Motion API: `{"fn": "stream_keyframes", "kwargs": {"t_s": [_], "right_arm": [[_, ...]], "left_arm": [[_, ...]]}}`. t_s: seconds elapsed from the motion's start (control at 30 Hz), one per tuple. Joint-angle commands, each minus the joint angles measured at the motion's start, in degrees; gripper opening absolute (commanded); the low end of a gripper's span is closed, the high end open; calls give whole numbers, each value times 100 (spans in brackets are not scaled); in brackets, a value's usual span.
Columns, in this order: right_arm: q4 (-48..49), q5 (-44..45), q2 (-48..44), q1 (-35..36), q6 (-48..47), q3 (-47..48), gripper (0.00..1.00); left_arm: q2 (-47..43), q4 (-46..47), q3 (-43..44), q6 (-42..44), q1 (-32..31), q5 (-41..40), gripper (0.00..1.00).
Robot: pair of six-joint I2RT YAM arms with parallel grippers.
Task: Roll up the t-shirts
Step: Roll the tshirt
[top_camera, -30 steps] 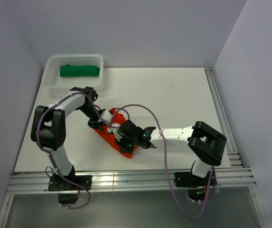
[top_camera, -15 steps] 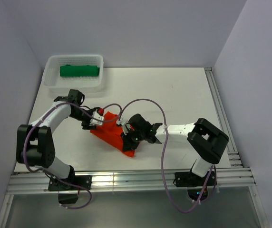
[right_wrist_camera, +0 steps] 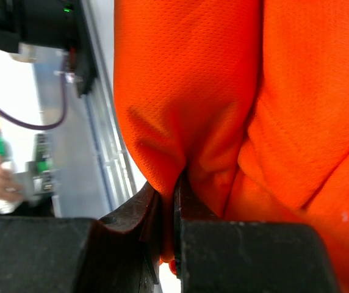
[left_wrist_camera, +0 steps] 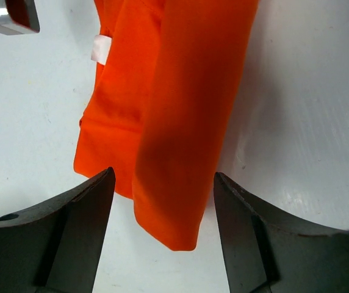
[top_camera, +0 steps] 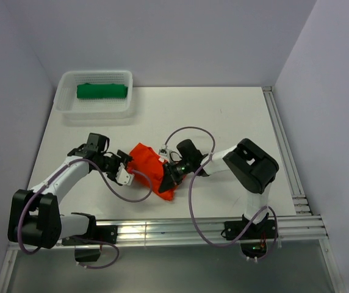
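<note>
From above, the left gripper (top_camera: 124, 172) had backed off the orange t-shirt (top_camera: 147, 166) over the last second and sat just beside its left edge, released. The cloth, a long flat strip on the table (top_camera: 235, 122) a second ago, was still a long folded strip reaching to the right gripper (top_camera: 167, 178). My reading is that the roll had been handed to the right arm alone and looked looser, so this shirt was not yet finished. The green t-shirt (top_camera: 101, 91) lay rolled in the basket (top_camera: 95, 74), well apart. The left wrist view showed what the overhead could not: both fingers (left_wrist_camera: 80, 235) stood wide with bare table either side of the shirt's folded end, which reached between them, apparently untouched; a small white label (left_wrist_camera: 101, 47) showed at the cloth's edge. The right wrist view settled the other grip: those jaws were clenched on a pinched fold of orange fabric, which filled the view above them.
</note>
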Motion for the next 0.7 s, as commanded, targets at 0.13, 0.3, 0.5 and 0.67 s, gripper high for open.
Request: {"fn": "stream_keyframes", "kwargs": {"t_s": [0.13,0.3,0.5,0.67], "right_arm": [[725,-804,560,-289,697,-124,0],[718,-936,718,-342,724,-81,0],[629,-980,797,-342,654,7,0],[358,-928,798,-342,444,86,0]], "left_arm": [[35,757,-409,479,-391,-565,72],[228,1190,-630,602,-681,-934,72],[711,1392,-411,427,-884,-1233,58],[1124,1314,10,198,-963,-1198,33]]}}
